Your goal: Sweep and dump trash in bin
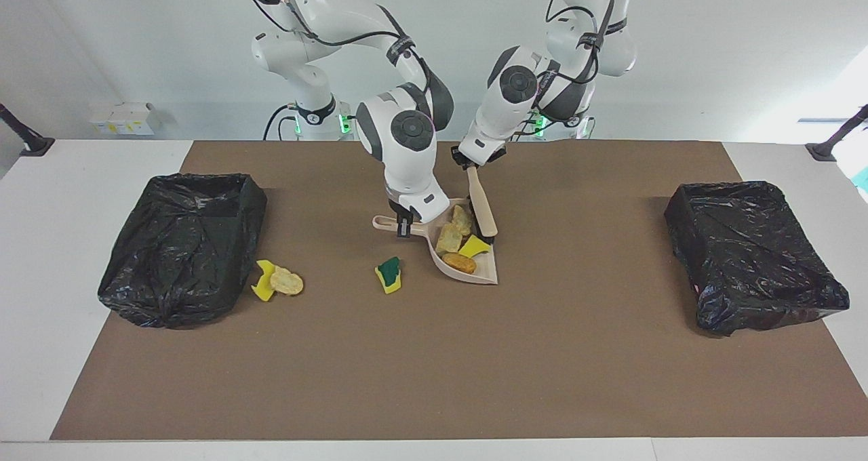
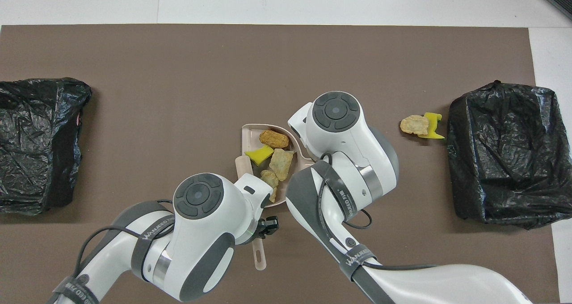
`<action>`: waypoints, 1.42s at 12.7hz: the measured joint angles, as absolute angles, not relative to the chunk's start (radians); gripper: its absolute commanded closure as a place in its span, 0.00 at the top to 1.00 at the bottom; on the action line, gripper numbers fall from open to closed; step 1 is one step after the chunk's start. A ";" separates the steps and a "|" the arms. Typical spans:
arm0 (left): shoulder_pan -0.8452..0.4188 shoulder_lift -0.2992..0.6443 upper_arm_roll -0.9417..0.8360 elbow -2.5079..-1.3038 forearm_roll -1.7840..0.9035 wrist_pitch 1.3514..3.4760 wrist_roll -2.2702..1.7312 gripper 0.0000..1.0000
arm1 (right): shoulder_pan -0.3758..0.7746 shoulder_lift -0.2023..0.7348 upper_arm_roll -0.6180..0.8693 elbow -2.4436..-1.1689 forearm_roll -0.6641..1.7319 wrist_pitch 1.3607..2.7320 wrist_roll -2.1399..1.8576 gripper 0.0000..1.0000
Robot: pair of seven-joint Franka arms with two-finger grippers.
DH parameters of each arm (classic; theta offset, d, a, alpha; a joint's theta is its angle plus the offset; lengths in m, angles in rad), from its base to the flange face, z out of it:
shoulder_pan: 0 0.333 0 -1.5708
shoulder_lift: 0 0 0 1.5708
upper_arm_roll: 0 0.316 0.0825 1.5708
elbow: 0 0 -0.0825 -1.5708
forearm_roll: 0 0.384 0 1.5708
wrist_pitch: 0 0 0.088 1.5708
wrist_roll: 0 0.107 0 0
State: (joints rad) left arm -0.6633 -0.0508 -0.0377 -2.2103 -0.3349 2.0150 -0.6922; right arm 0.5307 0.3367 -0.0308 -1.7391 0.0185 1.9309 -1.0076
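Brown mat (image 1: 434,366): dustpan (image 1: 483,271) with trash (image 1: 450,237)

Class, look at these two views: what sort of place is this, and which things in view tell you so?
Probably a robotics lab test bench: two white arms at a table with a brown mat, bag-lined bins at each end, and staged trash in a dustpan.

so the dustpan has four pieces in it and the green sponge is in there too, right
Not quite: the green sponge lies on the mat beside the dustpan, toward the right arm's end, not in it. The facing view shows this. The four pieces in the dustpan are correct.
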 measured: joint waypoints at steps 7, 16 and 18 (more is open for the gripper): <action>-0.569 -0.149 -0.032 -2.187 -0.269 1.918 -0.705 0.00 | 0.455 0.295 -0.031 -1.736 0.107 1.932 -1.086 0.00; -0.719 -0.122 -0.066 -2.205 -0.249 1.975 -0.741 0.00 | 0.206 0.277 -0.037 -1.610 0.118 1.805 -1.277 0.00; -0.780 -0.111 -0.069 -2.247 -0.248 2.028 -0.772 0.00 | 0.164 0.272 -0.039 -1.583 0.117 1.748 -1.344 0.00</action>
State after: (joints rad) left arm -0.7801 -0.1107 -0.0688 -2.2466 -0.2484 2.0277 -0.7720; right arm 0.1639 0.2720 -0.0387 -1.5834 0.1174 1.7479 -1.3438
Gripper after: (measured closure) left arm 0.736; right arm 0.687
